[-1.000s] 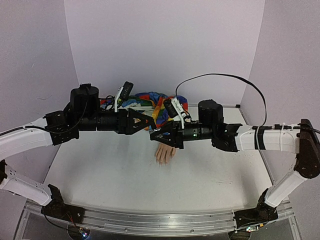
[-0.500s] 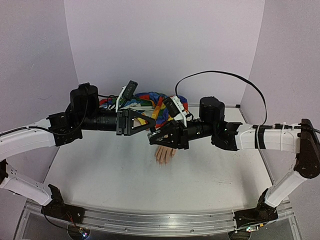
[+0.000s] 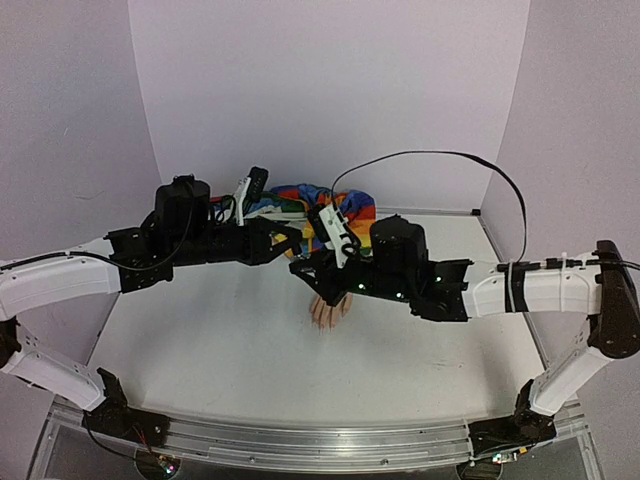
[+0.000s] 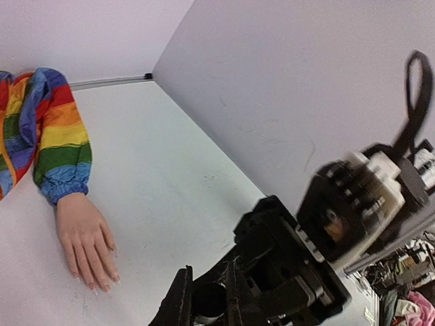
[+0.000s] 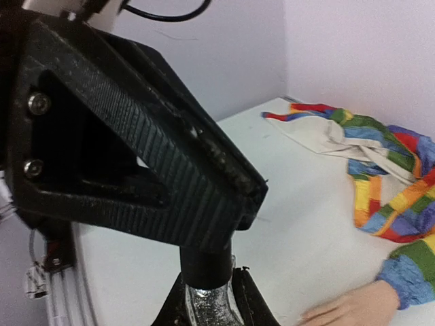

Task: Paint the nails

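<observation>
1. Left arm comes in from the left, raised off the table (image 3: 220, 350), reaching toward the centre.
2. Left gripper (image 3: 291, 239) is clenched on the black cap (image 5: 204, 266). In the right wrist view its big black finger sits directly over the cap.
3. Bottle (image 5: 206, 300) is small with a glittery body. It stands upright in the right wrist view, held in the air above the table, and the cap sits on its neck.
4. Right gripper (image 5: 207, 314) is clamped on the bottle body, one finger on each side, just below the cap.
5. Both grippers meet mid-table. In the top view they sit just behind the hand (image 3: 328, 310) and partly cover it.
6. The hand is pale, lies flat and palm down on the table, and its fingers point toward the near edge.
7. Nails (image 4: 104, 288) are at the fingertips, facing up, and tiny. They look bare, with no paint on them. Neither gripper touches them.
8. Sleeve (image 3: 300, 205) is rainbow-striped and bunched toward the back wall. Its blue cuff ends at the hand's wrist.
9. Right arm comes in from the right, also off the table.
</observation>
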